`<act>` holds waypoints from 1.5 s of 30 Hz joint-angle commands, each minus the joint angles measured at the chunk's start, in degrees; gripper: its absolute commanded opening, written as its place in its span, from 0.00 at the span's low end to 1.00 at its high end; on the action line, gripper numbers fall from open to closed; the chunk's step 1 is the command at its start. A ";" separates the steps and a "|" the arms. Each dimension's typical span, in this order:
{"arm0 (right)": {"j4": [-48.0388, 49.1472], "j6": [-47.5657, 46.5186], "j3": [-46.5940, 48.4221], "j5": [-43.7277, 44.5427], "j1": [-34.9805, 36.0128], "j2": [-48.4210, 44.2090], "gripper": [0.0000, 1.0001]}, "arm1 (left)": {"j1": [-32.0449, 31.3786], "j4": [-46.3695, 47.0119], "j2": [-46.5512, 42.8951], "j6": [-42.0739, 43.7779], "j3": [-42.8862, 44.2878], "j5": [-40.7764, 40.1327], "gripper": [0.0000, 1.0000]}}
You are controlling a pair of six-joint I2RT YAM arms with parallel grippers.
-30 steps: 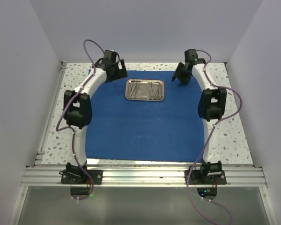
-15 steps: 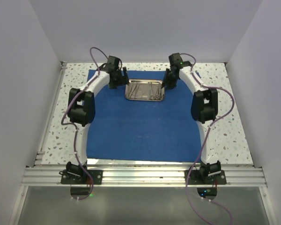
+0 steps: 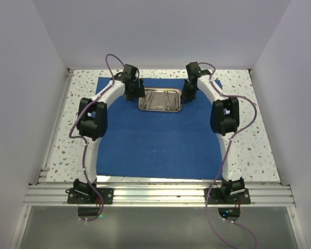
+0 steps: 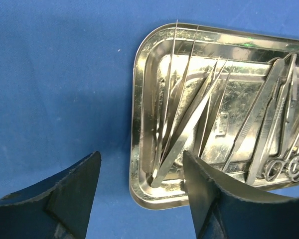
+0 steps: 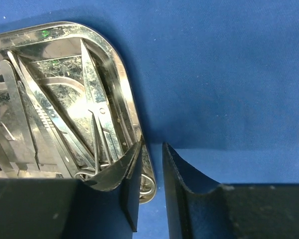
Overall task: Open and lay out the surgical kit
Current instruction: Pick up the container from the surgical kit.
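The royal-blue cloth [image 3: 155,145] lies spread flat on the table. On its far middle sits the steel tray [image 3: 145,108] holding several thin silver instruments [image 3: 163,101]. My left gripper [image 3: 133,96] is at the tray's left end. In the left wrist view that gripper [image 4: 142,155] is open, its fingers straddling a corner of the tray [image 4: 139,99] with tweezers [image 4: 184,124] inside. My right gripper [image 3: 187,96] is at the tray's right end. In the right wrist view it [image 5: 152,147] is open by a narrow gap, one finger inside the tray's rim [image 5: 124,79] and one outside.
A speckled white tabletop [image 3: 249,135] surrounds the cloth, with white walls [image 3: 20,104] on three sides. An aluminium rail [image 3: 155,194] carrying both arm bases runs along the near edge. Purple cables [image 3: 111,59] loop above the wrists.
Both grippers have come a little closer to the two ends of the tray. Both pairs of jaws have narrowed, the right far more than the left.
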 commanded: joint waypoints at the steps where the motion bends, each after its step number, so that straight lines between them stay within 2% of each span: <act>1: -1.10 -1.28 1.34 1.00 1.22 0.47 0.26 | 0.18 -0.43 0.62 2.16 -0.31 0.49 0.69; 6: -1.62 -2.15 1.52 3.46 3.07 0.74 0.10 | 0.09 -1.31 1.67 3.04 -0.48 0.23 0.52; 9: -2.33 -2.77 1.78 5.22 3.78 1.26 0.07 | 0.18 -1.75 2.29 3.66 -1.01 -0.12 0.39; 14: -3.56 -3.21 2.40 6.10 4.39 2.41 0.00 | 0.18 -2.37 2.99 4.63 -2.32 -0.92 0.26; 18: -3.91 -3.56 2.22 6.71 4.92 2.67 0.00 | 0.18 -2.98 3.08 5.15 -2.77 -1.88 0.00; 25: -4.70 -4.09 0.64 7.77 5.27 1.09 0.00 | 0.09 -3.95 1.24 6.03 -3.56 -1.62 0.00; 31: -5.31 -4.53 -3.05 7.68 5.62 -4.09 0.00 | 0.01 -7.28 -2.09 6.39 -5.22 -0.30 0.00; 37: -4.79 -4.53 -11.65 7.77 6.41 -11.38 0.00 | -0.61 -5.98 -10.78 5.24 -16.62 0.40 0.00; 45: -3.12 -3.74 -25.89 8.38 7.64 -22.63 0.00 | -1.66 -5.09 -22.40 3.40 -26.58 1.46 0.00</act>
